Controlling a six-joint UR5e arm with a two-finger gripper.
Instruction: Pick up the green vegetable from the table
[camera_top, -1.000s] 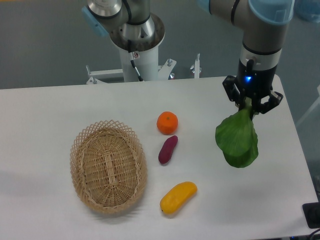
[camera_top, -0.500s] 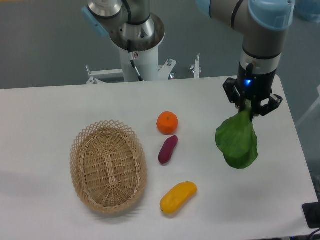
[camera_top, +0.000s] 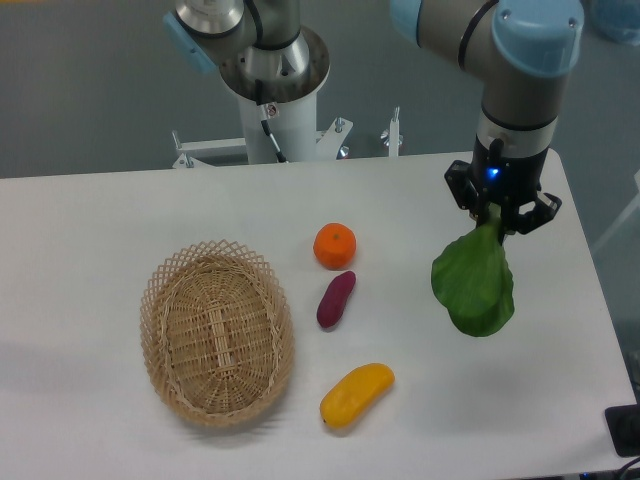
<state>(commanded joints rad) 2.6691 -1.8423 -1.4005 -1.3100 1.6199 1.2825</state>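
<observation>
The green vegetable (camera_top: 474, 282) hangs leaf-down from my gripper (camera_top: 495, 212), which is shut on its pale stem end. It is held above the right part of the white table (camera_top: 100, 220), clear of the surface as far as I can tell. The arm comes down from the top right. The stem end is mostly hidden between the fingers.
An orange (camera_top: 334, 245), a purple eggplant-like piece (camera_top: 336, 298) and a yellow oblong fruit (camera_top: 357, 394) lie in a line at the table's middle. A wicker basket (camera_top: 216, 331) stands at the left. The table's right edge is close to the vegetable.
The gripper and the vegetable have shifted very slightly downward; the arm's upper part has swung a little. Nothing else moved.
</observation>
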